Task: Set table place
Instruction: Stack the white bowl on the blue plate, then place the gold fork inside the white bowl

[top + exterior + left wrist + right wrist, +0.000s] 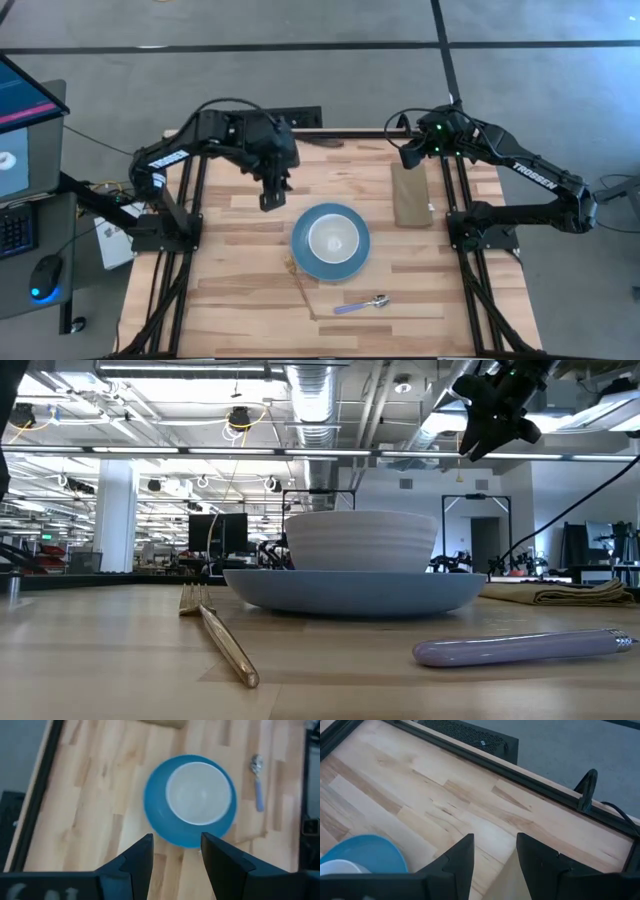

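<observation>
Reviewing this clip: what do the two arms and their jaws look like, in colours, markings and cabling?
Both arms are matte black, built of boxy jointed links. The left arm and right arm each carry white TROSSEN lettering along a link. Black cables loop over both. A small green light glows near the right arm's wrist. The left gripper and right gripper each have two dark, angular, wedge-shaped fingers.

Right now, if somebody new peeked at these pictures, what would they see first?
Probably the white bowl sitting on the blue plate in the middle of the wooden table. A gold fork lies just beside the plate, and a purple-handled spoon lies apart near the front edge. Both robot hands are open and empty, the left hand in the air beside the plate, the right hand over the far edge.
</observation>
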You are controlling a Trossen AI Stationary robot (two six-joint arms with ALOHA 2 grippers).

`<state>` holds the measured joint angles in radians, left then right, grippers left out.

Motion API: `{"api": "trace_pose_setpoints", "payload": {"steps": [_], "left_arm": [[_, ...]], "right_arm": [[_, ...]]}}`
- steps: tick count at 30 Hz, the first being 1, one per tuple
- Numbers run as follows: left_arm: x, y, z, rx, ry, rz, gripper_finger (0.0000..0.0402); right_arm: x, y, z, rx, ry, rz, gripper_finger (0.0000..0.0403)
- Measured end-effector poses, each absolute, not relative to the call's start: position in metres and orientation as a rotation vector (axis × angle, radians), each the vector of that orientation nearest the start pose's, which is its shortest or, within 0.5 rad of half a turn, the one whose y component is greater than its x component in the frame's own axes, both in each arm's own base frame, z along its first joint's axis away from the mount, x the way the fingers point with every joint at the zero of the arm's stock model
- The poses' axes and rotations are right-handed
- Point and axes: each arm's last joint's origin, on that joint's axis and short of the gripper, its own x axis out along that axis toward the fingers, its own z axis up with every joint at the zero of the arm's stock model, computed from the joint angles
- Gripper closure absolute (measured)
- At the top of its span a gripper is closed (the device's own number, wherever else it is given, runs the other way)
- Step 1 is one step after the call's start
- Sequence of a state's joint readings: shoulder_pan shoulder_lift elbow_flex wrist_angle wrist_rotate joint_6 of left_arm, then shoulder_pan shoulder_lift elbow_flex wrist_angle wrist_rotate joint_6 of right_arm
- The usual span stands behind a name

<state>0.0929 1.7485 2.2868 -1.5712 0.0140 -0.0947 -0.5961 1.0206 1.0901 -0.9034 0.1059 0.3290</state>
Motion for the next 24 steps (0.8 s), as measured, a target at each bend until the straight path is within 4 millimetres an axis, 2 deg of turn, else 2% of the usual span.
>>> {"api": "trace_pose_setpoints", "payload": {"steps": [6,11,15,17,20,24], "left_arm": [[0.298,0.003,0.452,-0.113,1.051,0.086,0.0247],[0.298,-0.005,0.427,-0.100,1.154,0.192,0.0247],[0.296,-0.006,0.399,-0.152,1.238,0.219,0.0247],[0.290,-0.003,0.394,-0.194,1.190,0.204,0.0247],[0.270,0.000,0.393,-0.203,1.061,0.193,0.0247],[0.253,-0.001,0.370,-0.214,0.967,0.182,0.0247]], "right_arm": [[0.153,-0.108,0.334,0.504,0.714,-0.795,0.0232],[0.153,-0.108,0.334,0.505,0.713,-0.795,0.0232],[0.153,-0.108,0.334,0.507,0.712,-0.796,0.0232],[0.153,-0.108,0.334,0.506,0.708,-0.796,0.0232],[0.154,-0.108,0.335,0.504,0.696,-0.794,0.0232],[0.156,-0.109,0.337,0.498,0.669,-0.793,0.0232]]}}
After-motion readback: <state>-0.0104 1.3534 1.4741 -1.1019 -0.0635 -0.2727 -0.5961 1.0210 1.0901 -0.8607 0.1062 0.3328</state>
